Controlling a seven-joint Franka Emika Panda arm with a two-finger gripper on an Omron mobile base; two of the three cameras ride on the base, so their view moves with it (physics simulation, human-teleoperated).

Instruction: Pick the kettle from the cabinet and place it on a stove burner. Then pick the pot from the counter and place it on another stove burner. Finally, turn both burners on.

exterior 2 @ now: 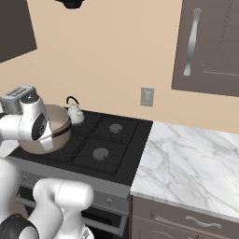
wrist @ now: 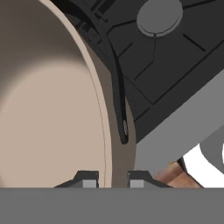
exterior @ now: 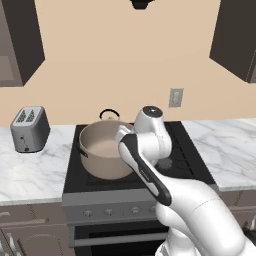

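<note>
Gripping thin rim of wide round tan pot (wrist: 48, 109), pincer (wrist: 113, 178) nearly closed; ribbed black cooktop (wrist: 175, 65) beneath.

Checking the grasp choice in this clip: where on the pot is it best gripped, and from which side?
Grip the pot by its thin rim wall, from above, one finger inside and one outside. The body is far too wide to span, and the short dark side handle hugs the wall. In the hand view the claw straddles that rim beside the handle.
</note>
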